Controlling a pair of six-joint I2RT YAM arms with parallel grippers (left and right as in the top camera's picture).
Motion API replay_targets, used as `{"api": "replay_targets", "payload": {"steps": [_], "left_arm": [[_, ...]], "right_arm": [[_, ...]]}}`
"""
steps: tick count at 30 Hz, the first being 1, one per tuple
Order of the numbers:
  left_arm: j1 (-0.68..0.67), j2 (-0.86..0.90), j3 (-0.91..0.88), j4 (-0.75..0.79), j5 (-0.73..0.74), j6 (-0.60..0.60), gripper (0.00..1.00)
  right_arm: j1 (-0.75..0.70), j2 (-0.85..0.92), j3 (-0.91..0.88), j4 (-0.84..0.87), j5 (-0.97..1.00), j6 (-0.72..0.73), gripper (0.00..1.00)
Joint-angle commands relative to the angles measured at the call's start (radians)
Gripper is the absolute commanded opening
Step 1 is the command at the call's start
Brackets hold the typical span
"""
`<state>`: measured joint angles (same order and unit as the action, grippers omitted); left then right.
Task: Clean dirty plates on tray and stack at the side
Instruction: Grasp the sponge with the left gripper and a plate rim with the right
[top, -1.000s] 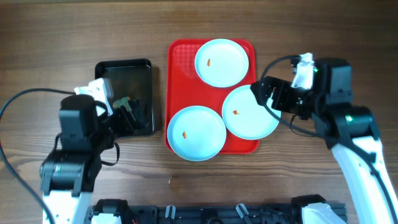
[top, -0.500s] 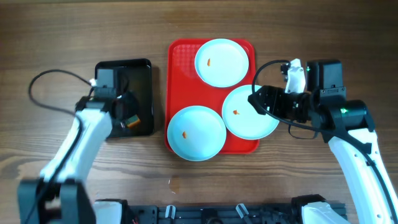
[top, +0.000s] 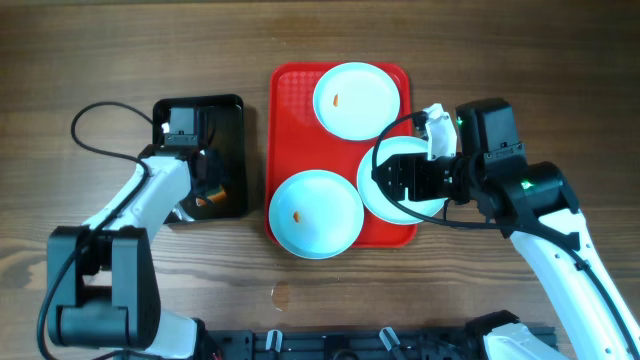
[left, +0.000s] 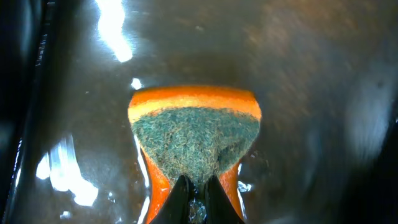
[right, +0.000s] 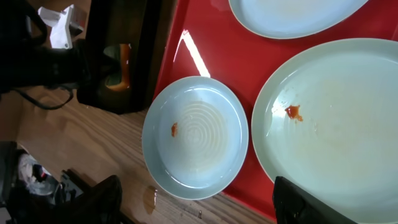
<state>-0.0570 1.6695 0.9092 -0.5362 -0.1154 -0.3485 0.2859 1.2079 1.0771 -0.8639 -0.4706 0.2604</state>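
I had the left pincer (left: 196, 186) clamped on the sponge (left: 194, 134) in the black tray (top: 200, 99); the right pincer (top: 392, 183) hung over the plates (top: 355, 100) on the red tray (top: 290, 100), open

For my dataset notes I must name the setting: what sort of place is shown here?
Probably a robotics lab bench staged as a dishwashing station: a bare wooden table, a red tray carrying smeared plates, and a sponge in a shiny black tray.
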Motion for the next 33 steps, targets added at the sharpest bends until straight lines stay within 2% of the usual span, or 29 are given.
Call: {"api": "replay_targets", "payload": {"steps": [1, 7, 8, 9, 10, 11, 12, 15, 17, 19, 22, 23, 24, 30, 33], "left_arm": [[0.000, -0.090, 0.054, -0.064, 0.138, 0.186, 0.04], [0.000, -0.129, 0.050, -0.082, 0.059, 0.185, 0.04], [0.000, -0.115, 0.036, -0.062, 0.047, 0.185, 0.07], [0.000, -0.106, 0.026, -0.048, 0.047, 0.185, 0.18], [0.000, -0.096, 0.014, -0.031, 0.047, 0.185, 0.40], [0.000, -0.082, 0.003, -0.015, 0.047, 0.184, 0.47], [0.000, -0.065, -0.008, -0.002, 0.047, 0.184, 0.47], [0.000, -0.030, -0.011, 0.002, 0.047, 0.185, 0.47], [0.000, -0.010, -0.011, 0.011, 0.047, 0.185, 0.43], [0.000, 0.006, -0.011, 0.021, 0.053, 0.184, 0.32], [0.000, 0.020, -0.011, 0.040, 0.108, 0.185, 0.25], [0.000, 0.020, -0.011, 0.044, 0.116, 0.185, 0.17], [0.000, 0.019, -0.011, 0.044, 0.115, 0.185, 0.04], [0.000, -0.065, 0.033, -0.036, 0.115, 0.185, 0.04], [0.000, -0.151, 0.087, -0.097, 0.120, 0.185, 0.04]], "right_arm": [[0.005, -0.003, 0.022, 0.010, 0.008, 0.009, 0.78], [0.006, -0.002, 0.022, 0.013, 0.008, 0.009, 0.78], [0.006, -0.002, 0.022, 0.012, 0.008, 0.009, 0.78], [0.005, -0.002, 0.022, 0.012, 0.008, 0.009, 0.78], [0.006, -0.002, 0.022, 0.011, 0.007, 0.009, 0.78], [0.006, -0.002, 0.022, 0.012, 0.008, 0.009, 0.78], [0.006, -0.002, 0.022, 0.012, 0.007, 0.009, 0.78], [0.006, -0.002, 0.022, 0.012, 0.007, 0.009, 0.78], [0.006, -0.002, 0.022, 0.012, 0.007, 0.009, 0.78], [0.006, -0.002, 0.022, 0.011, 0.007, 0.009, 0.78], [0.006, -0.002, 0.022, 0.012, 0.007, 0.010, 0.78], [0.006, -0.002, 0.021, 0.014, 0.008, 0.008, 0.78], [0.006, -0.001, 0.021, 0.015, 0.012, 0.008, 0.78], [0.007, 0.035, 0.008, 0.005, 0.036, 0.001, 0.79], [0.031, 0.066, -0.010, -0.002, 0.028, -0.016, 0.73]]}}
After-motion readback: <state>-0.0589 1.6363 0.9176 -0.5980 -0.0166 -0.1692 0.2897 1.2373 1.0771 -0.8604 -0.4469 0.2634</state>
